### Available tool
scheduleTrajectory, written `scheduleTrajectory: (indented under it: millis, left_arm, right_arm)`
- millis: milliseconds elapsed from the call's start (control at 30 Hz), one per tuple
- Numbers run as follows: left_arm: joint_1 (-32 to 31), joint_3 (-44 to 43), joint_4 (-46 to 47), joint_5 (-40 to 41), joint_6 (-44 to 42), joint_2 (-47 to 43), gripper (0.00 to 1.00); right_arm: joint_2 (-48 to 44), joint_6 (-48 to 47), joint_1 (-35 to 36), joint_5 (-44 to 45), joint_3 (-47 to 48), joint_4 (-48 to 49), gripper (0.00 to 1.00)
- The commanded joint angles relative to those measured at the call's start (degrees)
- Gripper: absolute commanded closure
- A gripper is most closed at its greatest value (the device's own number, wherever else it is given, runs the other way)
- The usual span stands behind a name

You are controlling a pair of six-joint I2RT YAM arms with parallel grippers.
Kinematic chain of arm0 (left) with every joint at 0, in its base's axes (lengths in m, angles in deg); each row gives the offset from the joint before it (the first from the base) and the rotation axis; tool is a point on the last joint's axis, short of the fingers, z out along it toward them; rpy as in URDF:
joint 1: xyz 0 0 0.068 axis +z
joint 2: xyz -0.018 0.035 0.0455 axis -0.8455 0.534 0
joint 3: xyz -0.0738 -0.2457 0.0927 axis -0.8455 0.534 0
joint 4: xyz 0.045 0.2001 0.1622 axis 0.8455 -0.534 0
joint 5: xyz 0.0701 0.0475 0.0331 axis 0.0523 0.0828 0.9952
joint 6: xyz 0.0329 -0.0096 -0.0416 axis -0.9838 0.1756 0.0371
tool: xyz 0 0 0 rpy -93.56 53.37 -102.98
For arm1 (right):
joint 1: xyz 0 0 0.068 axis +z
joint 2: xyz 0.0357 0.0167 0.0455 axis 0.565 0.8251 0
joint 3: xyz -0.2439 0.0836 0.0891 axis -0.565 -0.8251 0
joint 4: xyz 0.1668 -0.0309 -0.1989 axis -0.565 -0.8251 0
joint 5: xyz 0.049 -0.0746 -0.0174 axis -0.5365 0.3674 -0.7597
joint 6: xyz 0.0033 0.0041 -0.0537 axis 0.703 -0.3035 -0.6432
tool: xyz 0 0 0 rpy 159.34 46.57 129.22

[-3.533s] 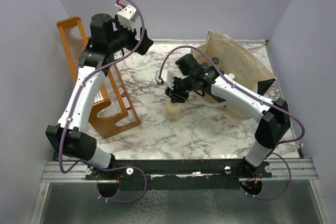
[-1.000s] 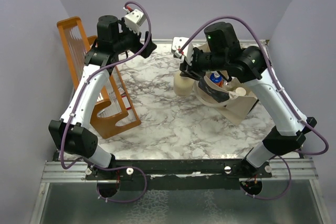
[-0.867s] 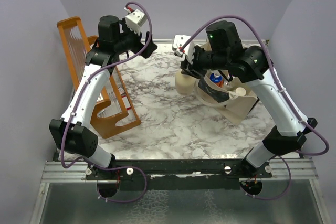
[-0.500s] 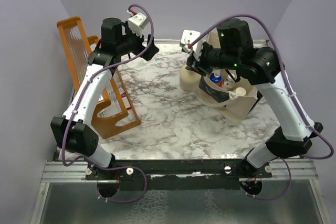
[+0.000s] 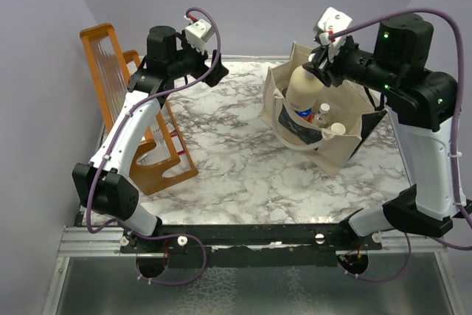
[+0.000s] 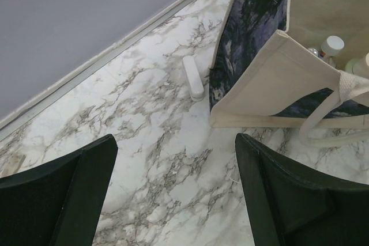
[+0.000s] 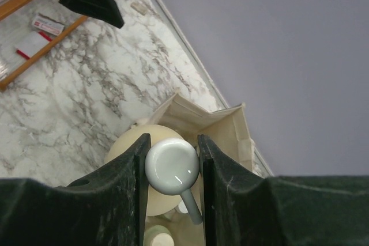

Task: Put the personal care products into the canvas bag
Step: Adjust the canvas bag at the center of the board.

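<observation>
- I had the right gripper [image 5: 322,64] closed on the neck of the beige pump bottle [image 5: 304,90]. In the right wrist view the pump head sat pinched between the two fingers [image 7: 124,182].
- The bottle hung tilted, its long axis slanting: pump head up at the gripper, body below and to the left.
- The canvas bag [image 5: 335,154] stood open on the counter [image 5: 228,160], directly under the bottle. The way in was straight down, so I judged the move to be a plain lowering and release.
- From above, the bottle hung over the bag's left rear corner, close to that rim and not at the middle of the mouth. I reckoned it could catch the cloth edge on the way down.
- Already in the bag were an orange bottle with a blue cap [image 5: 302,114] and a cream cap [image 5: 338,128]. Both lay just right of the drop line and left little room there.
- The left gripper [image 5: 212,66] hovered open and empty over the rear of the counter, just left of the middle, not far from the bag. The right arm was plainly the nearer.
- A small white bar [image 6: 193,77] lay on the counter just beside the bag's dark patterned panel, out of the path.
- The orange wooden rack [image 5: 103,64] stood at the far left, clear of the move.
</observation>
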Motion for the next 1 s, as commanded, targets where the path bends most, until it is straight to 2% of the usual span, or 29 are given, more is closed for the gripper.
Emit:
scheduleTrajectory:
  millis: [0, 267, 500, 667, 967]
  left_arm:
    - [-0.96, 0.16, 1.15, -1.68, 0.28, 0.58, 0.14]
    - [-4.5, -3.06, -1.26, -3.45, -0.79, 1.46, 0.14]
    - [-10.17, -9.6, -6.64, -7.7, -3.49, 3.21, 0.16]
    - [-14.03, -12.98, -9.72, -13.92, -5.3, 4.52, 0.2]
    - [-23.62, -18.55, -14.52, -16.27, -10.15, 8.24, 0.21]
  right_arm:
    - [-2.94, 1.19, -4.57, -1.4, 3.74, 7.96, 0.99]
    - [-4.93, -0.29, -9.06, 4.43, -1.65, 8.83, 0.99]
    - [-6.7, -0.43, -13.97, 3.89, -5.58, 7.66, 0.99]
    - [-8.33, -0.31, -17.51, 2.34, -9.51, 6.68, 0.99]
    - [-11.54, -0.38, -24.4, 0.07, -15.19, 5.66, 0.99]
